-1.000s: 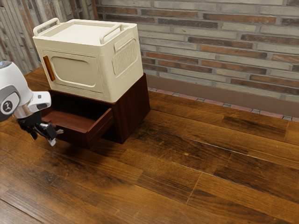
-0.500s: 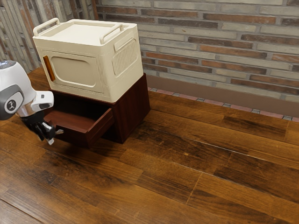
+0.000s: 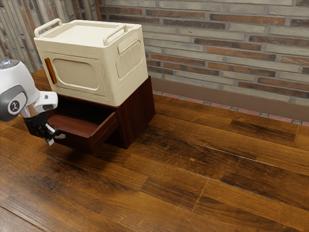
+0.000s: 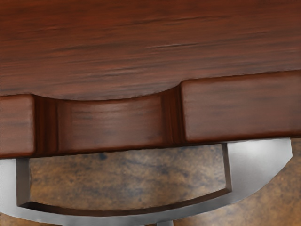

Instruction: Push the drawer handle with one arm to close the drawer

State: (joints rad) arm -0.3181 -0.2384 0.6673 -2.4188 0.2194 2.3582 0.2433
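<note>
- Gripper (image 3: pixel 50 136): just outside the drawer front, at the metal handle (image 3: pixel 60 136); I cannot tell whether its jaws are open or closed.
- Handle: a curved bar fixed to the drawer front, beside a scooped notch in its edge.
- Drawer (image 3: pixel 79 124): pulled out from the dark red cabinet (image 3: pixel 136 112).
- Cream box (image 3: pixel 79 73): upright on the cabinet, orange grip on its face.
- Brick wall (image 3: pixel 222 43): behind them.

Drawer (image 4: pixel 244 108): glossy wood; handle (image 4: pixel 258 162): smooth metal.
</note>
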